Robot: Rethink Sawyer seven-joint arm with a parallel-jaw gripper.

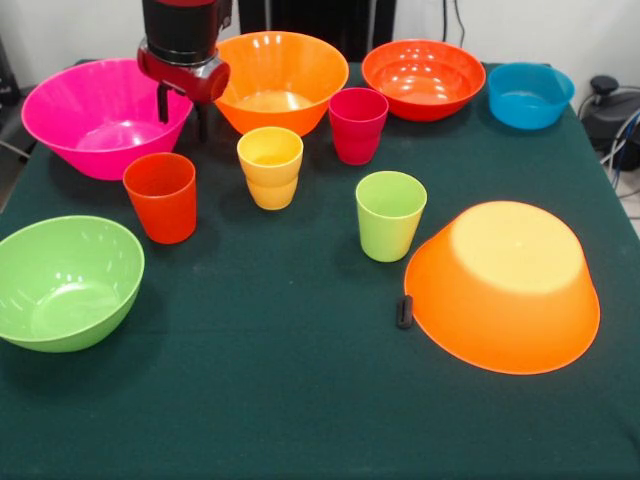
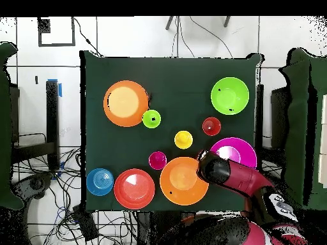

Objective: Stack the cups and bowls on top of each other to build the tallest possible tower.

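My gripper [image 1: 182, 118] hangs open and empty at the back, between the pink bowl [image 1: 95, 120] and an upright orange bowl [image 1: 282, 75]; in the overhead view the arm's head [image 2: 214, 167] covers it. A red-orange bowl [image 1: 423, 78] and a small blue bowl [image 1: 530, 95] stand at the back right. A lime green bowl [image 1: 65, 282] sits front left. A second orange bowl [image 1: 503, 285] lies upside down front right. The orange-red cup [image 1: 161, 197], yellow cup [image 1: 270, 167], crimson cup [image 1: 357, 125] and lime green cup [image 1: 389, 215] stand upright and apart mid-table.
A small black piece [image 1: 404, 311] lies against the upturned orange bowl's left rim. The dark green cloth [image 1: 280, 400] runs bare along the front. Cables and equipment [image 1: 610, 110] lie off the table's right edge.
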